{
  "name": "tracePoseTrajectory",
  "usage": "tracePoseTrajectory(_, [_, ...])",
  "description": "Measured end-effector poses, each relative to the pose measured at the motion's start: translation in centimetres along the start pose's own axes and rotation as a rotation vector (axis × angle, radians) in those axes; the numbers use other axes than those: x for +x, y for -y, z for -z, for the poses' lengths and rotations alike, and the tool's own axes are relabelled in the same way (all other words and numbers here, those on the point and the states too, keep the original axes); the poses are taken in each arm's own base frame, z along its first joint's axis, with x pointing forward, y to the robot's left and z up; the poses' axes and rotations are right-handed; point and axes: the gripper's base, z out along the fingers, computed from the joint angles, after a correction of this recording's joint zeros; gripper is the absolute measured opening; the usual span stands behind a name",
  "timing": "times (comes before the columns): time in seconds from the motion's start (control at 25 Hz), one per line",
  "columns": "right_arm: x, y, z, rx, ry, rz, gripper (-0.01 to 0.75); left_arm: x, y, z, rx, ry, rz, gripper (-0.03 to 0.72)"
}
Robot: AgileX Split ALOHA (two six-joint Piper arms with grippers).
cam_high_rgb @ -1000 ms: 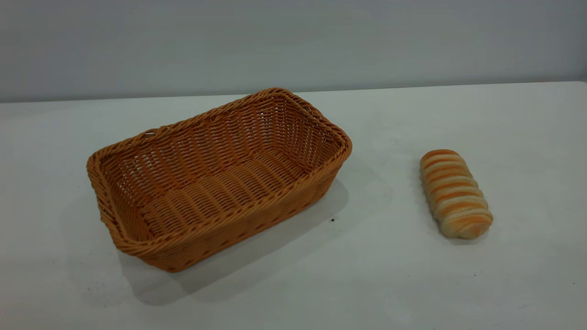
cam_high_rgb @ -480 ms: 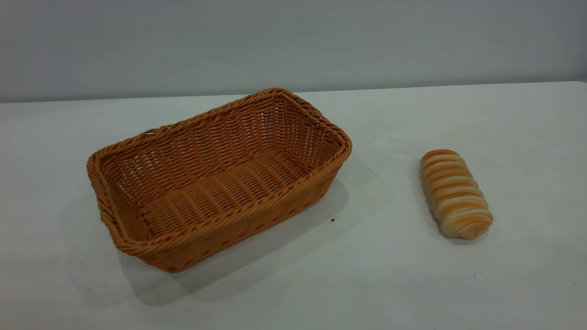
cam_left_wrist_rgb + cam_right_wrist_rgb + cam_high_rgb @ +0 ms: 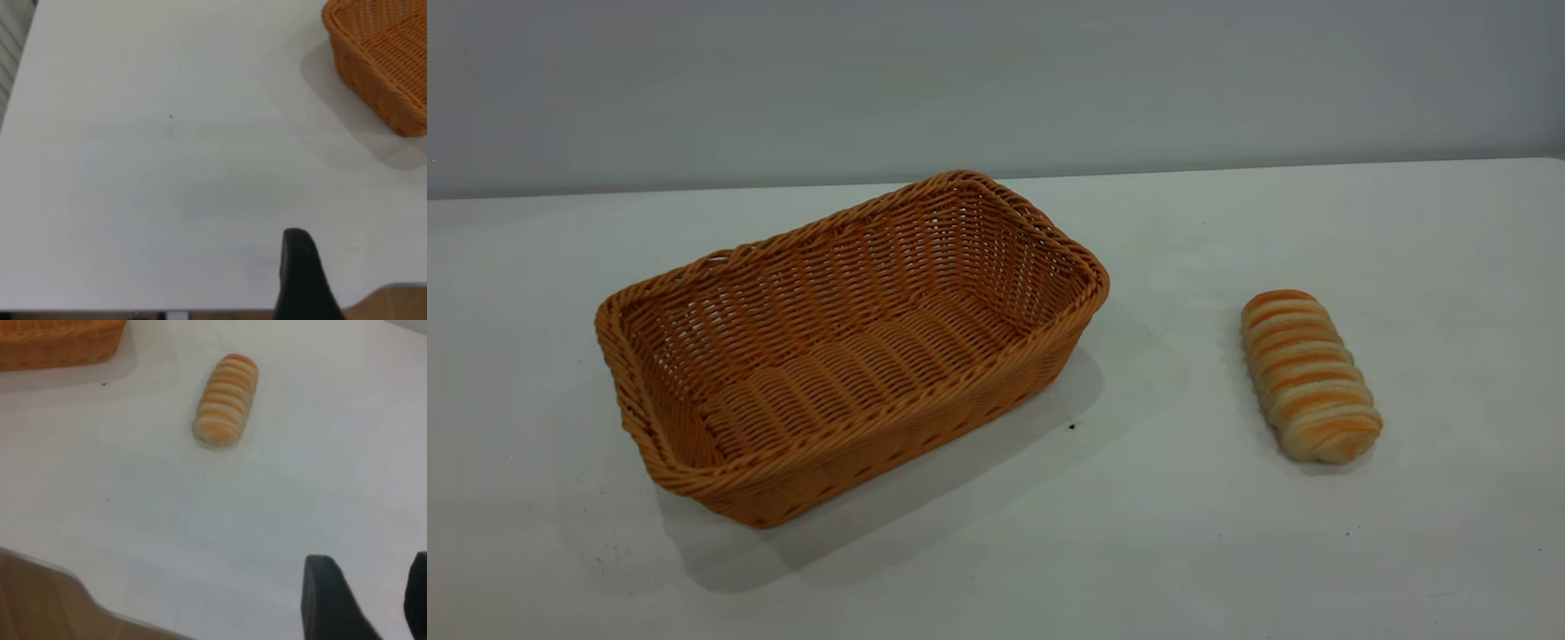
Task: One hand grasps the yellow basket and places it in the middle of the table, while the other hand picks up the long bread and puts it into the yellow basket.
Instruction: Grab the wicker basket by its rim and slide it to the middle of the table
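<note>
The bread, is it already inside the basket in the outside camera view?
No, the bread lies on the bare table, well apart from the empty basket.

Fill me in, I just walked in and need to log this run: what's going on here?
Nothing is being handled yet. The yellow basket sits empty on the table, left of centre in the exterior view, and the long bread lies apart from it to the right. The right claw hangs open over the table's near edge, short of the bread. Only one finger of the left claw shows, away from the basket.
</note>
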Motion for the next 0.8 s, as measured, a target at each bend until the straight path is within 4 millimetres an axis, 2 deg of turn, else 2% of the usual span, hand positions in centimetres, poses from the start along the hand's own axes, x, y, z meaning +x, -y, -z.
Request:
tracePoseTrajectory(0.4, [0.0,0.0,0.0,-0.002,0.001,-0.001,0.322,-0.2,-0.1,0.0,-0.014,0.025,-0.031,0.509])
tracePoseTrajectory(0.56, [-0.1,-0.1,0.0,-0.007,0.014,-0.005,0.322,-1.2,0.3,0.7,0.032,0.079,-0.019,0.509])
tracePoseTrajectory(0.68, [-0.4,0.0,0.0,-0.007,0.030,-0.008,0.322,-2.7,0.5,-0.3,0.054,-0.038,-0.018,0.509])
tracePoseTrajectory(0.8, [-1.9,0.4,-0.5,-0.024,0.044,-0.034,0.322,-4.6,0.6,-2.7,0.057,-0.176,-0.026,0.509])
